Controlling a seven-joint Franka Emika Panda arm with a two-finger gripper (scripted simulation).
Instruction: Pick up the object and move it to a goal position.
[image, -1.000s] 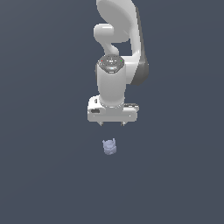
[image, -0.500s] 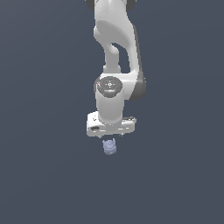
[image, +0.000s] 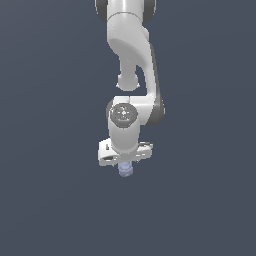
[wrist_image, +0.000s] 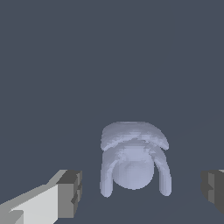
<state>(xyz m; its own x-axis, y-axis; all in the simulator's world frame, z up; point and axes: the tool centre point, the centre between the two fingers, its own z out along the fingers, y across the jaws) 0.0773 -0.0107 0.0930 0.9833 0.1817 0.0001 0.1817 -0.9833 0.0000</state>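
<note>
While my arm (image: 131, 60) reaches straight down over the flat dark grey-blue floor (image: 45, 200), my gripper (image: 125, 167) hangs directly above the object (image: 125, 171), a small pale lavender-blue lump. From the exterior view only the lower part of the object peeks out beneath the white body of my hand, right under its middle, and it is much narrower than the hand itself.

Seen through my wrist view, the object (wrist_image: 134, 164) sits between my two fingers, with open space on both sides. One dark finger pad (wrist_image: 71, 192) stands off to one flank and the other pad (wrist_image: 213, 189) to the opposite flank; neither touches the lump. My jaws are spread wide and hold nothing. The object shows a rounded centre, a curved ridge across one end and two prongs running down its sides. It rests on the floor, roughly centred in the gap, a little nearer the first pad.
</note>
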